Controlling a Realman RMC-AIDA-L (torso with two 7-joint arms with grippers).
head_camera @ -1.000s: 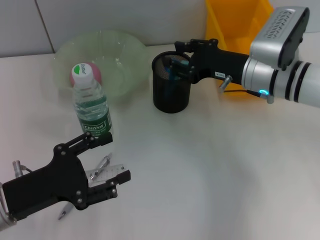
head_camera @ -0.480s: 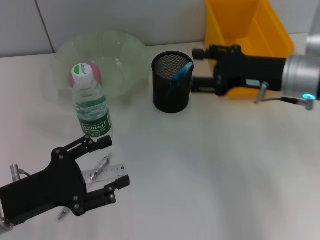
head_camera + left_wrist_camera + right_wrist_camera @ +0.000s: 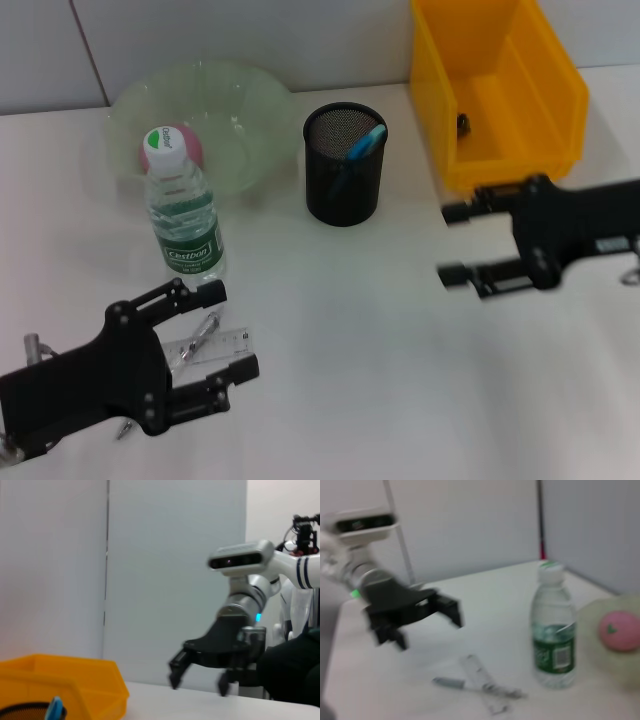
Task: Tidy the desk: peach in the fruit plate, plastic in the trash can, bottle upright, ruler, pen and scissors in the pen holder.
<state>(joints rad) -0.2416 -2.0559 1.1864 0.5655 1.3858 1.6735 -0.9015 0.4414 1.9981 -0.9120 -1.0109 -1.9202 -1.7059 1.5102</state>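
Observation:
The pink peach lies in the green fruit plate. The bottle stands upright in front of it. Blue-handled scissors stick out of the black mesh pen holder. The clear ruler and silver pen lie flat between the open fingers of my left gripper, which hovers well above them. My right gripper is open and empty, in front of the yellow trash can. A small dark item lies in the can; I cannot tell whether it is the plastic.
The right wrist view shows the bottle, the peach, the ruler, the pen and the left gripper. The left wrist view shows the right gripper beyond the trash can.
My right gripper has drawn back from the pen holder, to the right and toward the table's front, leaving the scissors inside. The left gripper has barely moved over the ruler and pen.

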